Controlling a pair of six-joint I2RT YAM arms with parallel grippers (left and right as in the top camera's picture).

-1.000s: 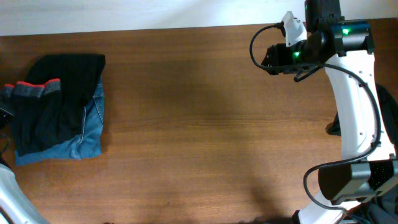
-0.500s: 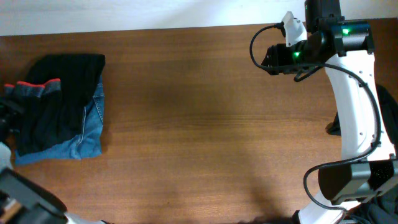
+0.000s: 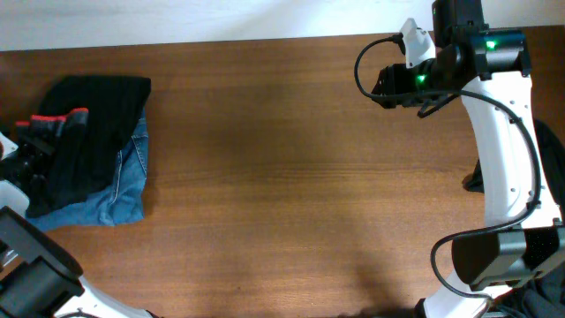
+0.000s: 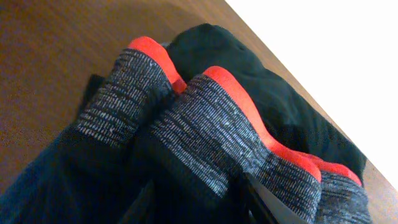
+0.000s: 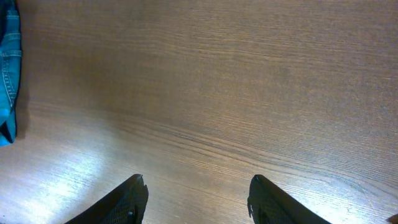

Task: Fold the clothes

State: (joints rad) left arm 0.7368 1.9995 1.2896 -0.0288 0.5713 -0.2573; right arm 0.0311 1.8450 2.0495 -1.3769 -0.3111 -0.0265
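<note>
**Leggings heaped at the counter's left end, left jaws open above the waistband**

The black clothes lie in one soft heap at the far left of the counter, near its back edge. Uppermost on the heap's left side is the leggings' grey-speckled waistband, bunched into two humps side by side, each topped by its coral-red edge. More plain black cloth lies behind the waistband, toward the back of the counter. Under the black heap a blue denim garment lies flat, showing along the heap's right and near sides.

The left gripper is at the waistband, above the heap's left side and still coming down. Its black fingertips show in front of the dark cloth. Both fingers show at the bottom middle of its wrist view, and the jaws stand apart, with nothing between them yet and the cloth lying beneath. No clamp on the cloth can be seen. The left arm reaches in from the near left corner.

The right gripper is well away, above bare wood toward the counter's right back corner. Its jaws are spread wide with nothing between them. Its wrist view catches only the denim's edge at the far left. The white right arm rises along the right edge of the counter.
</note>
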